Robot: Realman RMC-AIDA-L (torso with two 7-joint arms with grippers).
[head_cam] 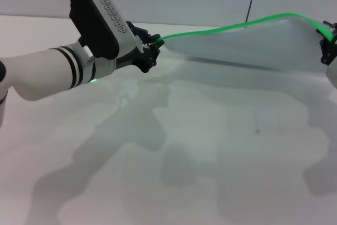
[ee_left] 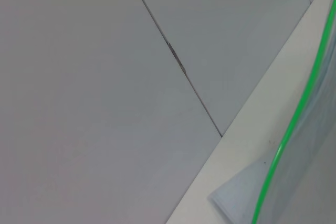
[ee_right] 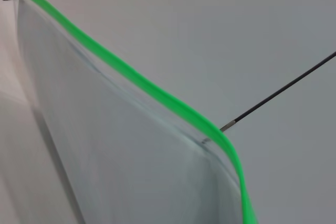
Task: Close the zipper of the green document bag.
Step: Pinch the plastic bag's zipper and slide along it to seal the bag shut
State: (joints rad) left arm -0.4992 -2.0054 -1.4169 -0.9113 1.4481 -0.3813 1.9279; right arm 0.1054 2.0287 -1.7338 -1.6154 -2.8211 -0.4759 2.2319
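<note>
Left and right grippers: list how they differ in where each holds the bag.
The left gripper clamps the bright green zipper strip at its lower end, arm partly visible. The right gripper holds the higher end, mostly cut off at the head view's edge. Both keep the translucent pale blue-grey plastic document bag lifted off the white table.

White left arm (head_cam: 45,75) with black rings; grey-and-black wrist housing (head_cam: 102,19); small green light; black tool (head_cam: 152,48).

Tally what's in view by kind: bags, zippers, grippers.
Bags: 1, the bag, held up off the table
Zippers: 1, the zipper on its top edge
Grippers: 2, left gripper and right gripper, one at each zipper end
Total: 4
</note>
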